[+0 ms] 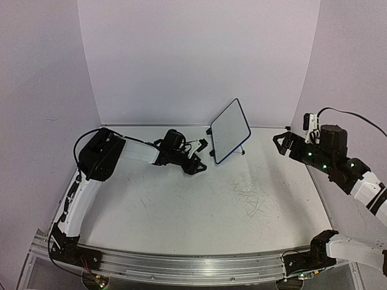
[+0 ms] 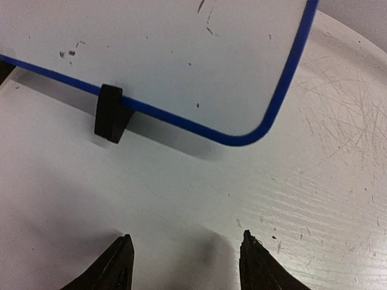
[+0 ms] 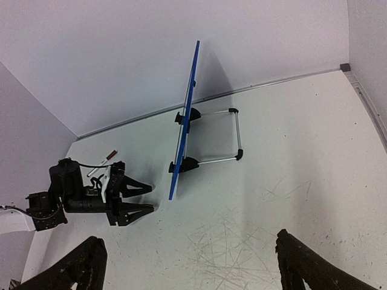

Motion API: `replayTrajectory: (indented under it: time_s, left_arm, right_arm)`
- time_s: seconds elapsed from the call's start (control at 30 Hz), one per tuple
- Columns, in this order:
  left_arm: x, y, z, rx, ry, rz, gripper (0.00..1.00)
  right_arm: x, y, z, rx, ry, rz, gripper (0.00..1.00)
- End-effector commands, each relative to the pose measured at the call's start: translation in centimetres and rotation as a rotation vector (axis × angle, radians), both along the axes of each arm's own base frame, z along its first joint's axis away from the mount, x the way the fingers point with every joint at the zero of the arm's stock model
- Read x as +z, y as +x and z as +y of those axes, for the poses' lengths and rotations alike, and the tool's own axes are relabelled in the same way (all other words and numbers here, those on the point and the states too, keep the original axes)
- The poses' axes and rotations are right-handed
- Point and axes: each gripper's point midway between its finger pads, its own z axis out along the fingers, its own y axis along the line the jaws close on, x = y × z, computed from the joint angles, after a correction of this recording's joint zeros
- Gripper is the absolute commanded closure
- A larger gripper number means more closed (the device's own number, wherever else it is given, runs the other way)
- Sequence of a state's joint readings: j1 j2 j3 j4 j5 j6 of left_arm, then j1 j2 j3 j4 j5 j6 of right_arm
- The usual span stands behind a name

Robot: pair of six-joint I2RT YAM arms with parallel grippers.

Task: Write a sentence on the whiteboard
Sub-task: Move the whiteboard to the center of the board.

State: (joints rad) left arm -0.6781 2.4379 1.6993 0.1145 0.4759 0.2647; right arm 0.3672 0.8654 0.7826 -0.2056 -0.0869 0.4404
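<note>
The left tool, jaws apart and empty, faces the blue-rimmed whiteboard and its black foot

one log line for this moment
left gripper: open, empty, facing whiteboard | right gripper: open, empty, apart | whiteboard: propped on stand

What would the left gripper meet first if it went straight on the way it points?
Most likely the whiteboard: its blue bottom rim stands right ahead of the left gripper, with only table between. Exact height of contact is hard to judge.
</note>
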Motion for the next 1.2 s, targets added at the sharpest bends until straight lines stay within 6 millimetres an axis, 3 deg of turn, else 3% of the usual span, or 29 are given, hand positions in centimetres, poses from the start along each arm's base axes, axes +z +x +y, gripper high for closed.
replayTrajectory:
  time_s: [0.0,0.3,0.73,0.9,1.07,1.17]
  left_arm:
    - [1.3,1.8,-2.0,-0.078,-0.014,-0.155,0.41]
    - [0.5,3.8,-4.7,-0.171,-0.026,-0.251,0.42]
    - [-0.4,5.3,-5.3,-0.206,0.022,-0.394,0.45]
    - [0.2,6.3,-6.0,-0.193,0.002,-0.428,0.49]
    - [0.1,6.2,-6.5,-0.199,-0.007,-0.430,0.50]
    - [0.0,6.0,-6.7,-0.203,-0.016,-0.421,0.58]
  right_arm:
    - [1.8,-1.0,-0.7,-0.024,0.020,-0.044,0.02]
    - [3.3,-1.6,-1.0,-0.027,0.025,-0.060,0.02]
    - [4.2,-1.8,-1.2,-0.033,0.027,-0.067,0.02]
    - [4.4,-1.6,-1.1,-0.029,0.024,-0.058,0.02]
    - [4.9,-1.7,-1.2,-0.034,0.025,-0.065,0.02]
    - [4.8,-1.7,-1.2,-0.037,0.022,-0.062,0.02]
